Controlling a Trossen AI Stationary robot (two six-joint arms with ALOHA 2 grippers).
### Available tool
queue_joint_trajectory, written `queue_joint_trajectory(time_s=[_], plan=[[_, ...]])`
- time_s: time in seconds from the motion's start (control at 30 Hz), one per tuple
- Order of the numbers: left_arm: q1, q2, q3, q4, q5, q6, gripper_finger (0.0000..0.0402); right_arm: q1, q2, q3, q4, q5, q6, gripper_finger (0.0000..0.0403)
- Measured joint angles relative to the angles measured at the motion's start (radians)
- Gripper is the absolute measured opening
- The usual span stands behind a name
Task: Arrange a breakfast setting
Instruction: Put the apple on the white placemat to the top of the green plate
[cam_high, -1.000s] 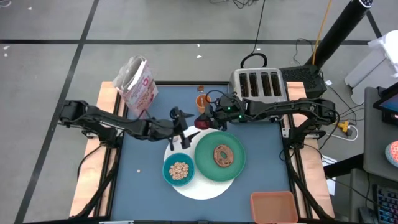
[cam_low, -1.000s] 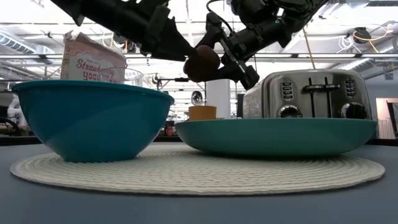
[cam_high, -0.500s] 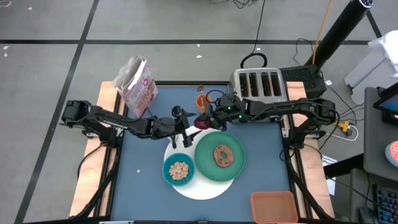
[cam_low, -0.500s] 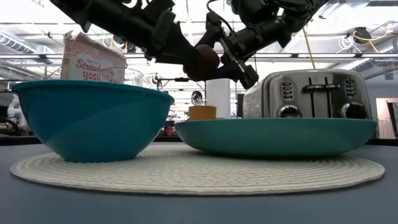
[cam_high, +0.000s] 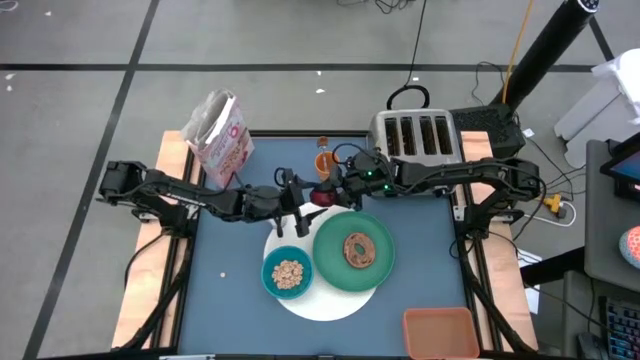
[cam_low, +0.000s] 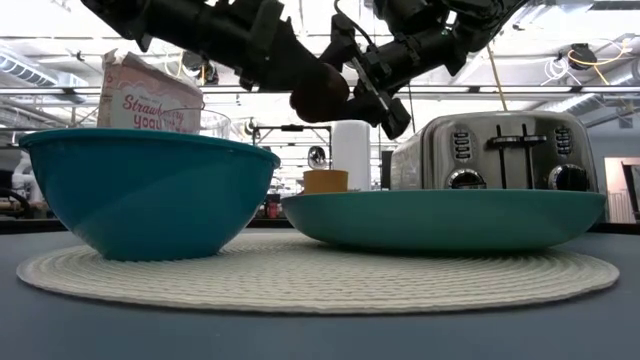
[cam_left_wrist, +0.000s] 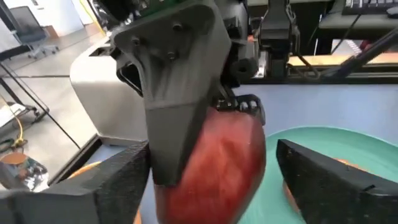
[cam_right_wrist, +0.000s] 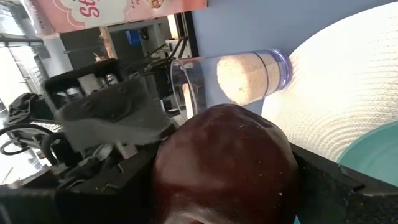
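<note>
The dark-red fruit (cam_high: 320, 193) is held aloft above the rear edge of the round white mat (cam_high: 330, 300), just behind the rim of the large green plate (cam_high: 385, 270). The right gripper (cam_high: 328, 192) is clamped on it, one finger on each side, as the right wrist view shows (cam_right_wrist: 227, 165). The left gripper (cam_high: 300, 200) has its fingers spread wide, one on either side of the fruit (cam_left_wrist: 214, 165), apart from it. The fruit's long axis cannot be told with certainty; in the left wrist view it appears elongated along the right finger.

Both arms reach inward across the table from opposite sides, forearms near level, meeting at the fruit. In the low view both grippers hang well above the teal bowl (cam_low: 150, 190) and plate (cam_low: 445, 220).
</note>
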Motion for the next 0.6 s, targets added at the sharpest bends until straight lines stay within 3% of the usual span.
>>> queue_joint_trajectory(time_s=[0.27, 0.6], plan=[[0.010, 0.000, 0.000, -0.029, 0.003, -0.006, 0.0256, 0.000, 0.001, 0.000, -0.004, 0.002, -0.006, 0.0281], [0.010, -0.001, 0.001, -0.029, -0.001, 0.002, 0.0255, 0.000, 0.001, 0.000, -0.003, 0.004, -0.043, 0.0282]])
